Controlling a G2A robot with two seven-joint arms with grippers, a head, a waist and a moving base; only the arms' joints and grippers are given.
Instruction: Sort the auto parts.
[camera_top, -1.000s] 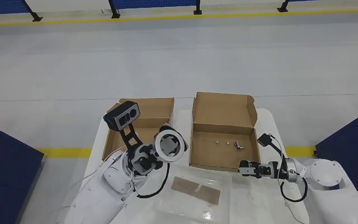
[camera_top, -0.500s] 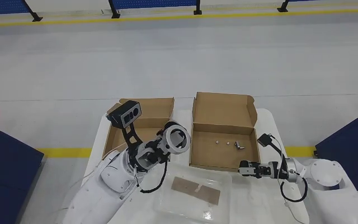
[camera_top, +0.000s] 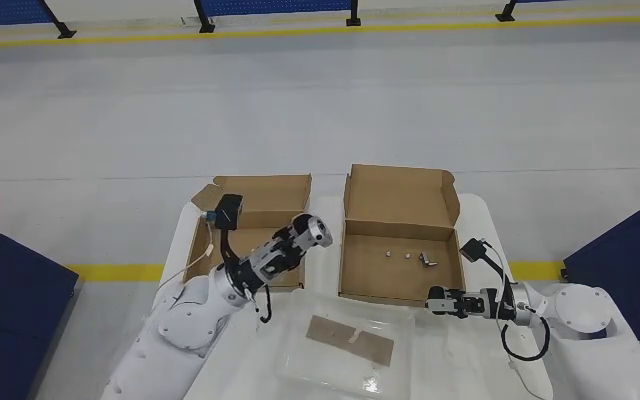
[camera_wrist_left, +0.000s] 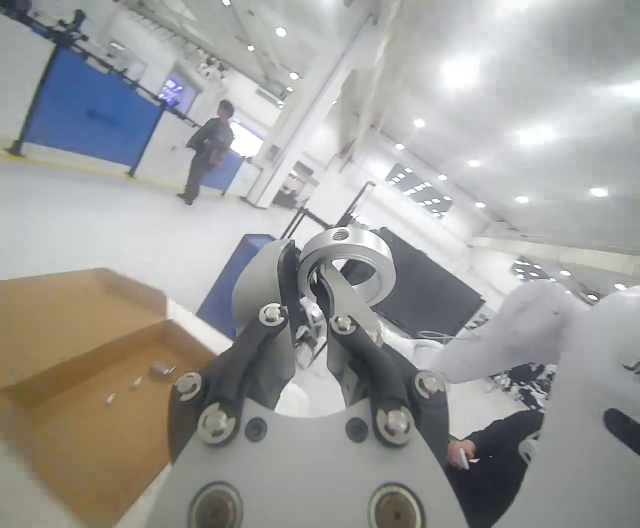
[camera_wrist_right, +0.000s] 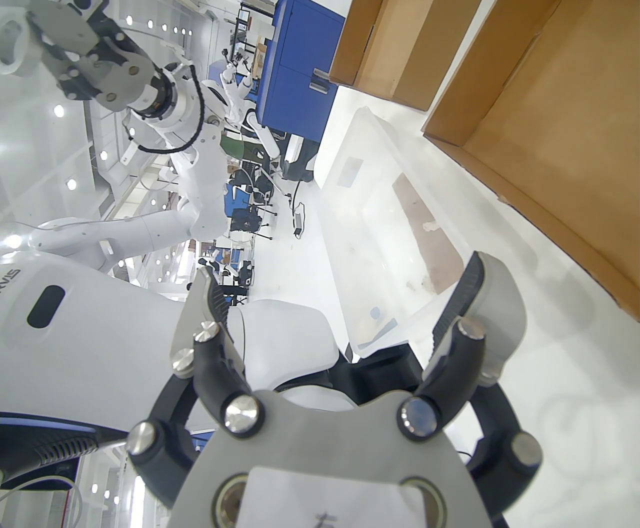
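Since the clear tray (camera_top: 330, 372) sits nearest me on the desk (camera_top: 470, 350), I start there: it looks close to empty, though through the plastic I can't be sure. Just past it, at 3 o'clock, my right pincer (camera_top: 437, 300) lies low by the front wall of the right box (camera_top: 400, 285). Its fingers are spread wide on nothing, parked clear of the work, I'd judge.

At 11 o'clock from the tray my left pincer (camera_wrist_left: 304, 265) is raised and pinching a metal ring (camera_wrist_left: 367, 242). One finger goes through the bore and the other sits outside the wall, a grip that keeps a round part from rolling free. The ring hangs between the two boxes, close to the inner wall of the left box (camera_top: 260, 200).

Farther off at 1 o'clock, the right box's floor carries small fasteners (camera_top: 407, 254) and a bent bracket (camera_top: 428, 259). So I reckon the ring belongs in the left one.
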